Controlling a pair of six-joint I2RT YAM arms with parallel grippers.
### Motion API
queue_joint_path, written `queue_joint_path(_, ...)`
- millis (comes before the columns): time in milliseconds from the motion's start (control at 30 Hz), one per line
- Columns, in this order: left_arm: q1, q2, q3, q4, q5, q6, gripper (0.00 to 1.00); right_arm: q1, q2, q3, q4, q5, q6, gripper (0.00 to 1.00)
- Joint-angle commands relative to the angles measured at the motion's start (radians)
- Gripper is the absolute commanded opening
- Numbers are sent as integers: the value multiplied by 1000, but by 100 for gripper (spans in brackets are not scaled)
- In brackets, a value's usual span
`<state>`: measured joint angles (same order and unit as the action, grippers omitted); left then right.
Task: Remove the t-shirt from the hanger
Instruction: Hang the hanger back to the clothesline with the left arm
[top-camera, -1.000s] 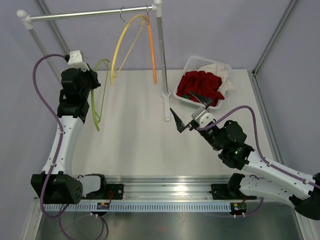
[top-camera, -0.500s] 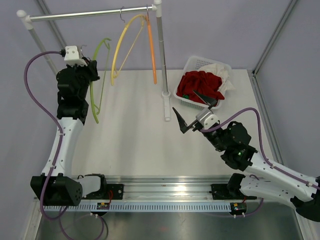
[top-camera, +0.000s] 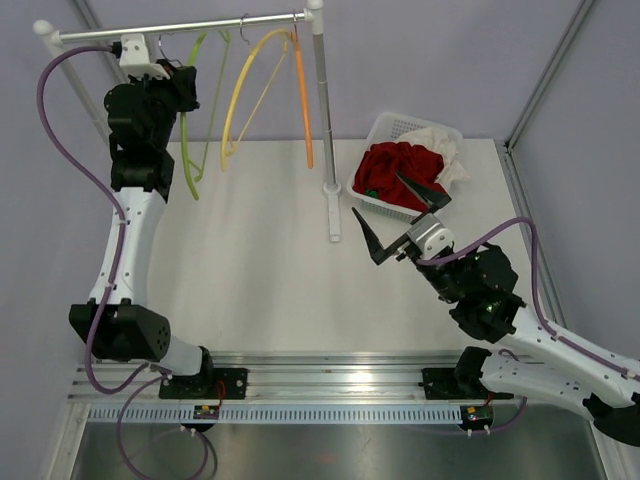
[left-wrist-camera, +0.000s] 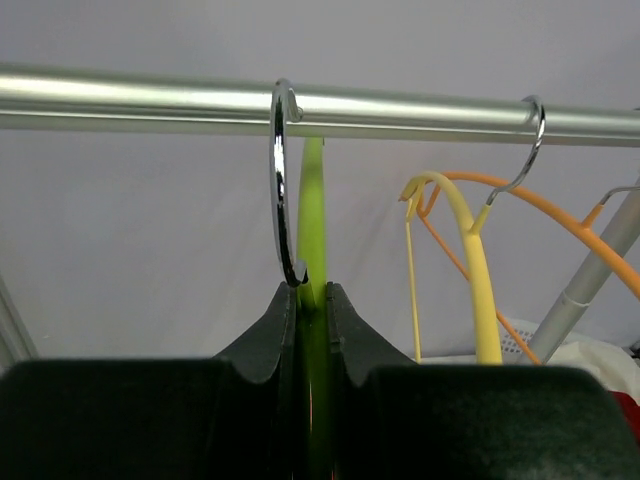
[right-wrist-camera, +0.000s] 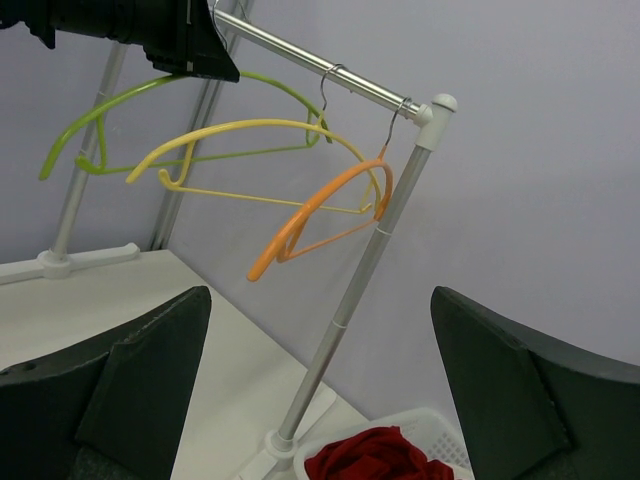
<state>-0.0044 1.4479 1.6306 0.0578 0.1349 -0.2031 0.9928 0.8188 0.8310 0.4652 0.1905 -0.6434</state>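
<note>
The right gripper (right-wrist-camera: 320, 300) is gaping wide, its fingers sitting at seven and five o'clock. A yellow hanger (right-wrist-camera: 250, 123) and an orange hanger (right-wrist-camera: 300, 215) are hanging from the rail (right-wrist-camera: 370, 84) toward twelve o'clock. A red t-shirt (right-wrist-camera: 370, 455) is lying in a white basket (right-wrist-camera: 440, 430) at six o'clock.

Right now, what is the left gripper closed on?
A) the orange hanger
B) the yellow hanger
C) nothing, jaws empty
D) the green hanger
D: in the left wrist view the left gripper pinches the green hanger just below its metal hook.
</note>
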Motion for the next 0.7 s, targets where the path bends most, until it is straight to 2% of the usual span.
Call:
queue_joint_path(0, 3, 40, 60, 77, 71, -42, 0, 1, -27, 26, 7, -6, -18, 100)
queue_joint_path(167, 4, 98, 121, 59, 81, -53, 0, 3, -44, 14, 10, -6, -27, 99)
queue_joint_path(433, 0, 9, 25, 109, 48, -45, 0, 3, -50, 3, 13, -2, -32, 99)
queue_joint_path(667, -20, 43, 107, 68, 42, -30, 0, 1, -44, 5, 12, -6, -30, 100)
